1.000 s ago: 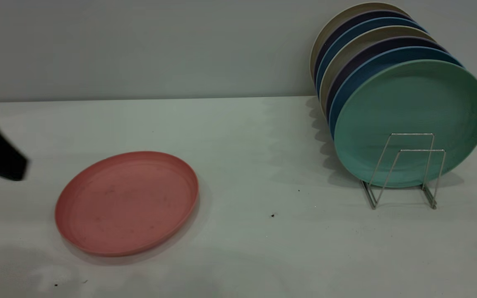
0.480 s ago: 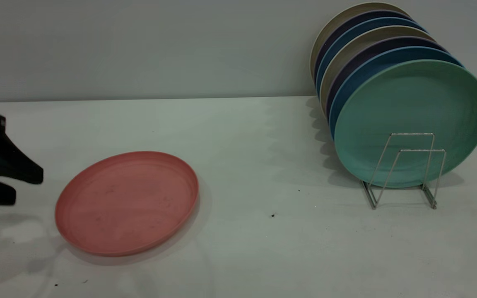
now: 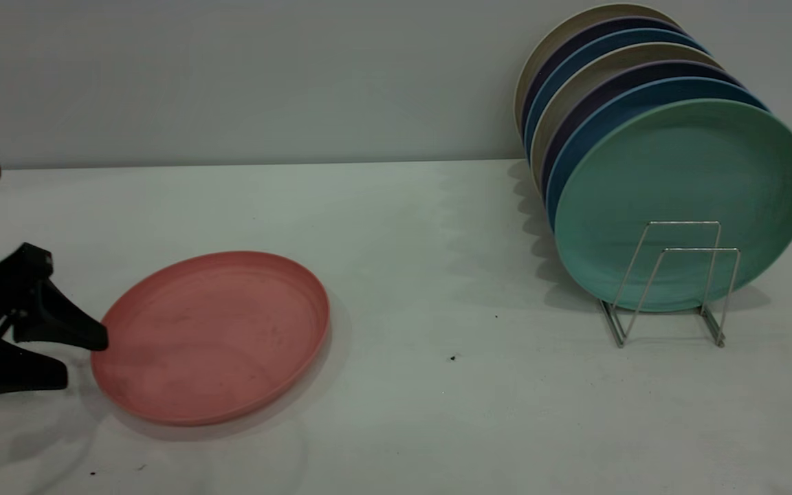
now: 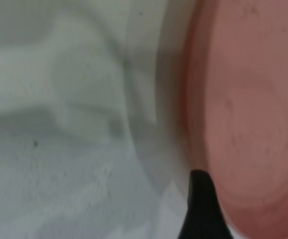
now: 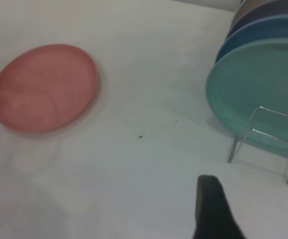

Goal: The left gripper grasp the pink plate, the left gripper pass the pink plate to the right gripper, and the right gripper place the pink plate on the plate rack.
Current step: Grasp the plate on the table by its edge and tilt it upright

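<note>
A mint-green plate (image 3: 681, 199) stands upright ahead of blue plates (image 3: 616, 103) and beige plates (image 3: 575, 34) on a white counter (image 3: 437, 412) against a grey wall (image 3: 231, 69).

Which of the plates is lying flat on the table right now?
Only the pink plate, lying flat beside the open left gripper. The mint-green plate and those behind it stand on edge in the plate rack.
</note>
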